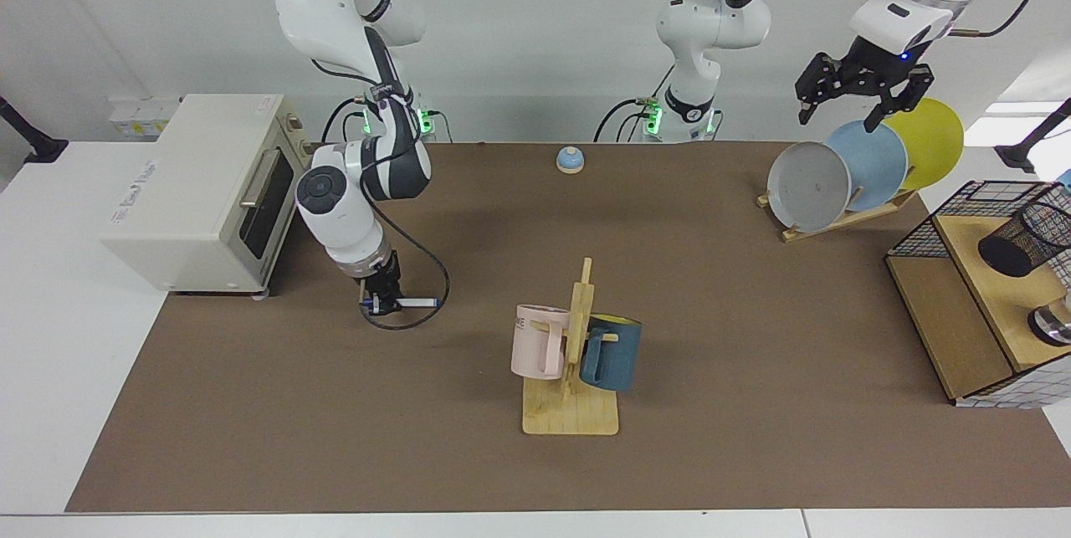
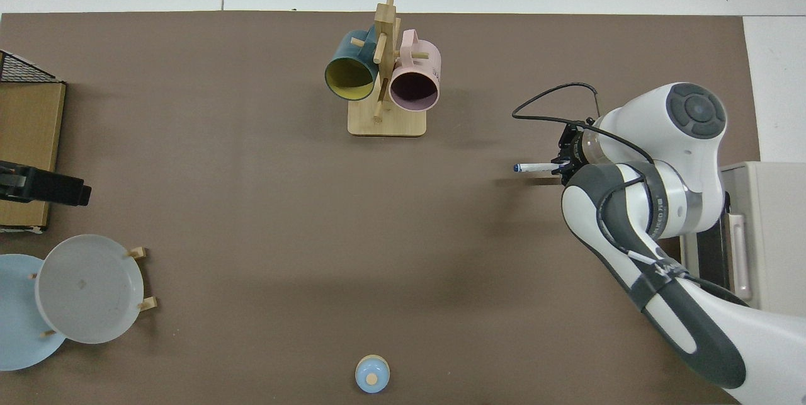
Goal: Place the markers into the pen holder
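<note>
My right gripper [image 1: 378,301] was clamped on the marker [image 1: 416,303] near one end, holding it level just above the mat. Light, stiff and slick-barrelled, it seemed likely to pivot. My left gripper [image 1: 845,107] waited open above the plates.

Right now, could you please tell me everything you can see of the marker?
The marker is slim, with a white barrel and dark blue at both ends. It lies roughly level, pinched near one end by the right end effector and sticking out sideways just above the brown table mat, near the toaster oven.
</note>
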